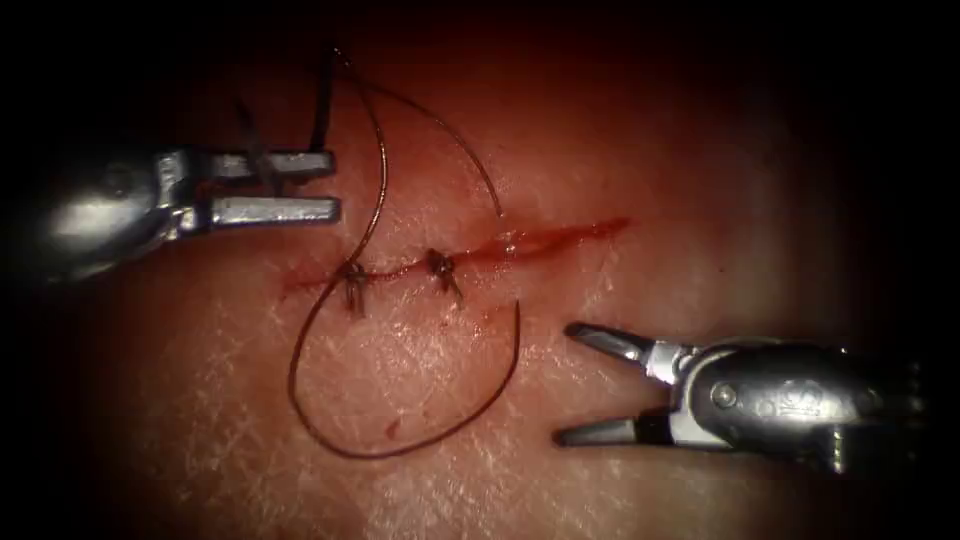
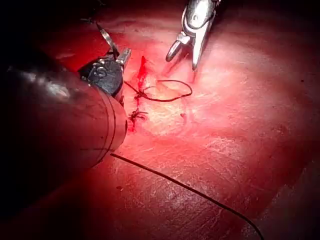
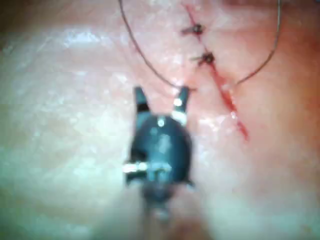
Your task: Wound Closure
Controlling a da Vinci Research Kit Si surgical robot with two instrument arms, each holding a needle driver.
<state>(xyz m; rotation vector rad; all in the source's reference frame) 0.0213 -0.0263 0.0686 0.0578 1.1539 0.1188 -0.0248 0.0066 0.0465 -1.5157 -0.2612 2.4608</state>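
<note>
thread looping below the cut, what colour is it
Dark reddish-brown, a thin strand; the thread shows best in the endoscope view against the pale tissue.

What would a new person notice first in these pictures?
First, the red cut across the tissue, with two dark knots on it. Next, the long thread curling below the cut. The left tool above holds the needle; the right tool below stands open and empty.
</note>
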